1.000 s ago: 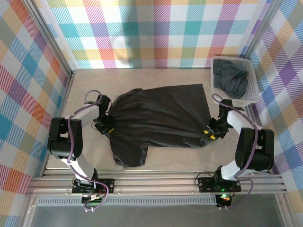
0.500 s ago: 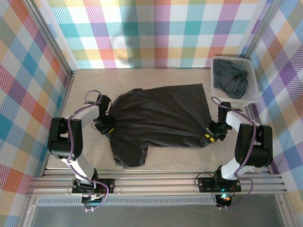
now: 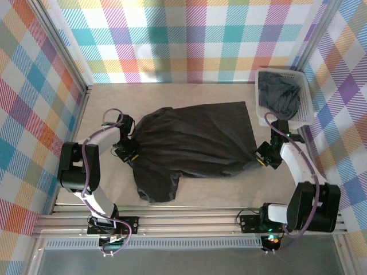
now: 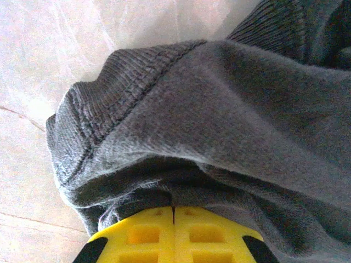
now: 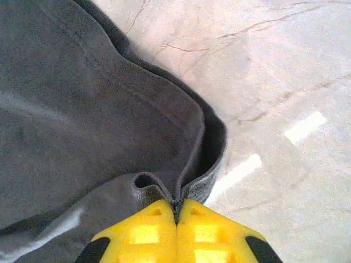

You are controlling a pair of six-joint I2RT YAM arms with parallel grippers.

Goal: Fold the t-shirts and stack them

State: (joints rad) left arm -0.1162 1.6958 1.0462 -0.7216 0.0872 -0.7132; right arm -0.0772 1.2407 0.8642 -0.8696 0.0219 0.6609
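Note:
A dark charcoal t-shirt (image 3: 192, 143) lies spread and wrinkled across the middle of the table. My left gripper (image 3: 131, 153) is shut on its left edge; in the left wrist view the yellow fingers (image 4: 143, 234) pinch a bunched, ribbed fold of the t-shirt (image 4: 219, 109). My right gripper (image 3: 261, 158) is shut on the shirt's near right corner; in the right wrist view a hem fold of the t-shirt (image 5: 82, 109) is clamped between the yellow fingers (image 5: 214, 233). More dark t-shirts (image 3: 280, 94) lie crumpled in the basket.
A white lattice basket (image 3: 306, 103) stands at the back right corner. Plaid walls close in the left, back and right sides. Bare tabletop (image 3: 229, 192) lies in front of the shirt, and an aluminium rail (image 3: 189, 220) runs along the near edge.
The right gripper has closed on the shirt's right corner and moved right and slightly back, drawing the right edge taut. The left gripper has held its grip in place.

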